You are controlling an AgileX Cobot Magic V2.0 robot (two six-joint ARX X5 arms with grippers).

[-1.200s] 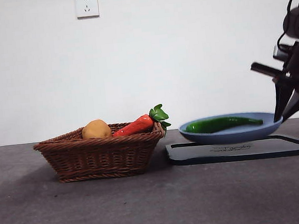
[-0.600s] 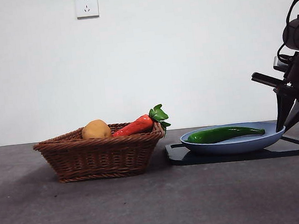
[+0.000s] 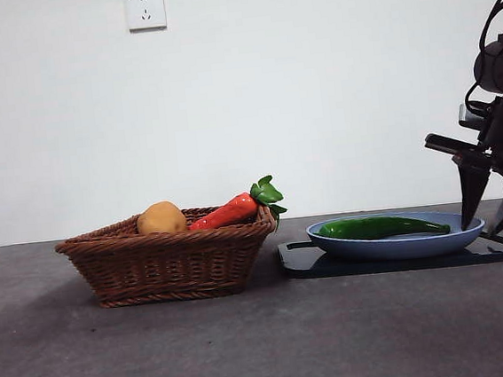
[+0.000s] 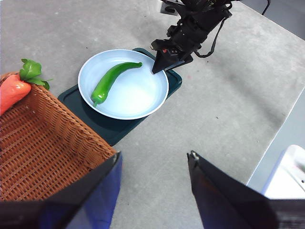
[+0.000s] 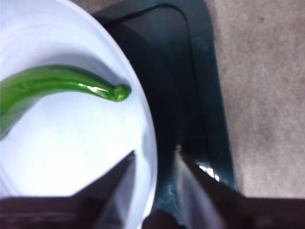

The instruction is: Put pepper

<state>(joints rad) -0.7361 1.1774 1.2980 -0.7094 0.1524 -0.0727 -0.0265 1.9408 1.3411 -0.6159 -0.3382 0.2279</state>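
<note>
The dark-green pepper (image 3: 380, 227) lies lengthwise in a blue plate (image 3: 400, 247) that rests on a dark board (image 3: 375, 263) right of the basket (image 3: 170, 263). The pepper shows in the left wrist view (image 4: 112, 81) and the right wrist view (image 5: 47, 86) too. My right gripper (image 3: 480, 229) is at the plate's right rim (image 5: 150, 157). Its jaws are open, one over the plate and one outside it, above the board (image 5: 195, 95). My left gripper (image 4: 153, 155) is open and empty, high above the table beside the basket (image 4: 43, 143).
The wicker basket holds a potato (image 3: 162, 218) and a red-orange carrot (image 3: 231, 211) with a green top. The table's front edge lies well away from the board, with a white object (image 4: 286, 176) past it.
The plate with the pepper has come down from a raised, tilted hold to lie flat on the board. The right gripper's jaws have spread apart at its rim.
</note>
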